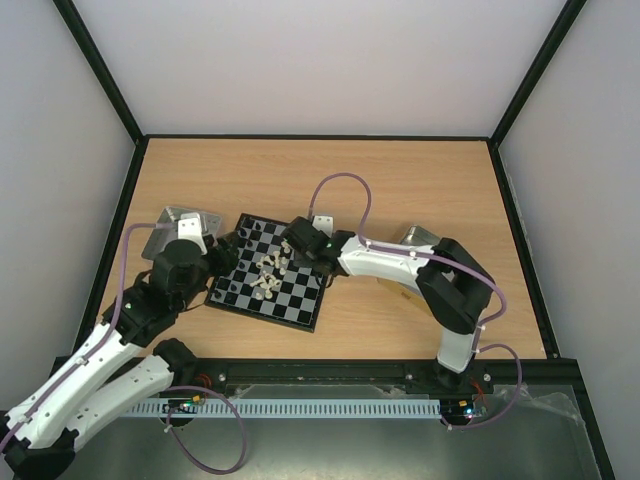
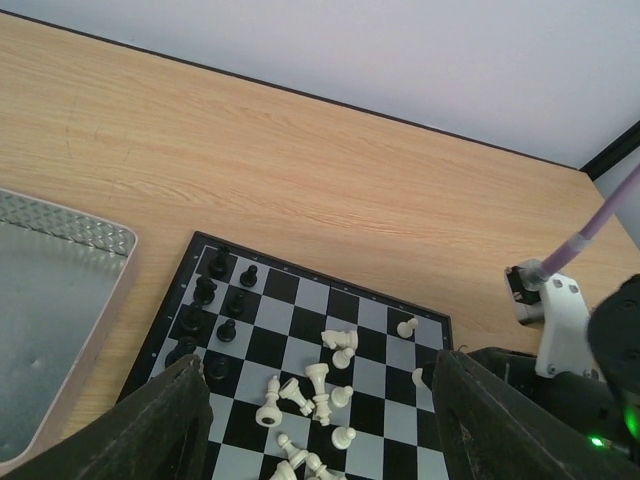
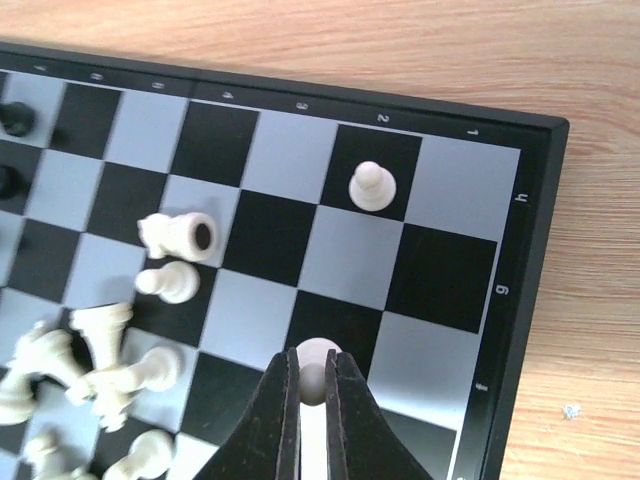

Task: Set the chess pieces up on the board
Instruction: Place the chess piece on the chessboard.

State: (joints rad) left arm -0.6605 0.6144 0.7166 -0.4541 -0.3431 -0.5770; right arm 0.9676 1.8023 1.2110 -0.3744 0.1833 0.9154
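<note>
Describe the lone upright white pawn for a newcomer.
Go to the far right corner of the black and grey chequered chessboard. One square along the rim, a cream pawn stands upright, alone, on black. Most other cream pieces lie jumbled at the board's middle.

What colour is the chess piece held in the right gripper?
Cream-white. The piece in the right gripper shows best in the right wrist view.
</note>
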